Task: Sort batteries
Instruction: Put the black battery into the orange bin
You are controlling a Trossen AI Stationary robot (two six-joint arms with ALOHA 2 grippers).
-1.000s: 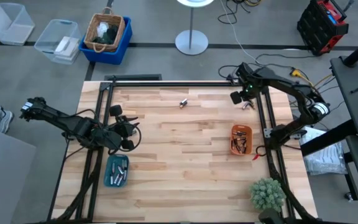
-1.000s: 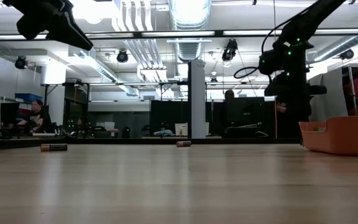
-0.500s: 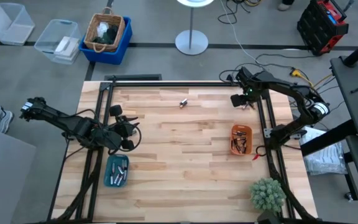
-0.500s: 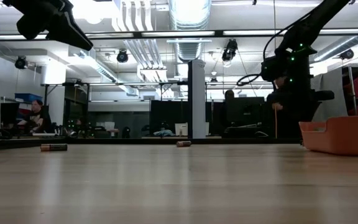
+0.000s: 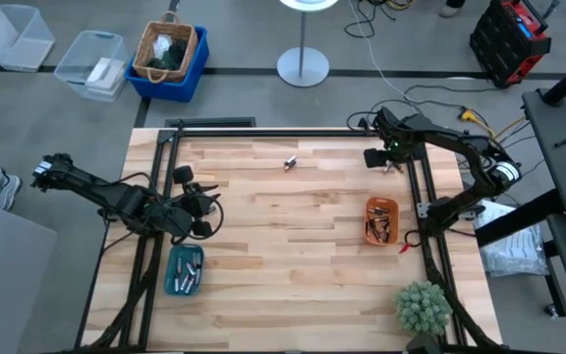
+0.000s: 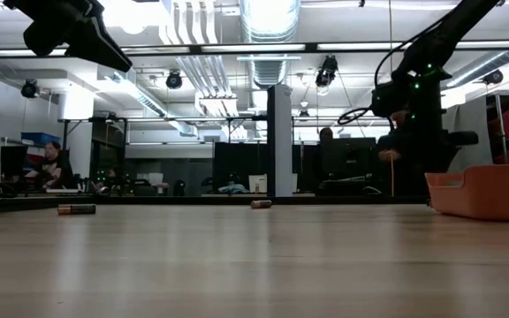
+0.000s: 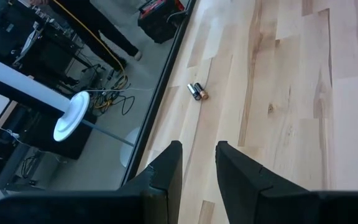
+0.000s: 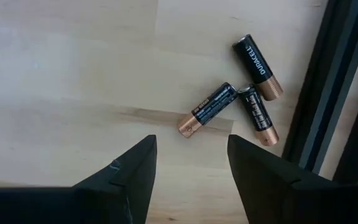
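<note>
- Three black-and-copper cylindrical batteries (image 8: 252,89) lie in a loose cluster at the table's far right corner, close against the dark metal frame rail (image 8: 328,81); two touch at their ends, the third is just beside them.
- Two more loose batteries (image 5: 289,163) lie touching near the middle of the far edge, also seen from the left wrist.
- More sit already in the orange plastic tray (image 5: 380,220) near the right edge and the teal plastic tray (image 5: 184,270) near the front left corner.
- Right gripper (image 8: 190,163) hovers directly above the corner cluster, fingers spread wide, holding nothing.
- Left gripper (image 7: 199,168) waits over the left edge beside the teal tray, fingers slightly parted, empty.
- Light wooden plank table (image 5: 293,295) carries all of it.
- Step, as I judge: right arm lining up a pick from the corner cluster; sorting is partly done.
- Next move calls for descending on a single battery, likely the angled middle one, with fingers across its width and clear of both neighbours and rail.
</note>
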